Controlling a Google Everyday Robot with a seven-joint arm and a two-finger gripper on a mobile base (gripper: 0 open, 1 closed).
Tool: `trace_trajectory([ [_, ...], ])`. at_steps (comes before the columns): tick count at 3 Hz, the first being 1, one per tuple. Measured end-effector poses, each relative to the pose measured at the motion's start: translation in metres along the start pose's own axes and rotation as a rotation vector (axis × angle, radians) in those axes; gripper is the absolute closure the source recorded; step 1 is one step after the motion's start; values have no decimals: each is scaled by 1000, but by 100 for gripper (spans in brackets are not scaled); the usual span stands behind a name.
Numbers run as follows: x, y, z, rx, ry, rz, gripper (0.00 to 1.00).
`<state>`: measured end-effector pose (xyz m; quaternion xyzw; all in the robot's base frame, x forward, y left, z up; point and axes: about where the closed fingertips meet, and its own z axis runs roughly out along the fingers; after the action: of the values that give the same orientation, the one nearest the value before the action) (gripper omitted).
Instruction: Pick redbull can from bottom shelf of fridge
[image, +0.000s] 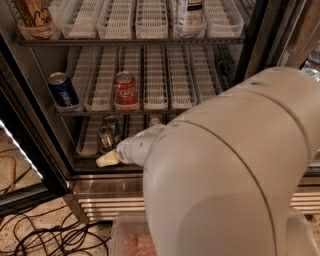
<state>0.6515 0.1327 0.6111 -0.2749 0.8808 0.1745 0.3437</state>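
Note:
The redbull can stands upright at the left of the bottom shelf, slim with a silver top, in a white slotted lane tray of the open fridge. My gripper shows its cream tip just below and in front of the can, at the shelf's front edge, apart from the can. My white arm fills the lower right and hides the right part of the bottom shelf.
A Pepsi can and a Coke can stand on the middle rack. A cup and a white bottle stand on the upper rack. Ribbed steel base below; cables on the floor at left; a clear bin at the bottom.

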Motion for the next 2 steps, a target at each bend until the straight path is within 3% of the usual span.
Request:
trace_trajectory([
  [1,1,0,1,-1,1,0,0],
  [2,3,11,11,-34,-30,31,0],
])
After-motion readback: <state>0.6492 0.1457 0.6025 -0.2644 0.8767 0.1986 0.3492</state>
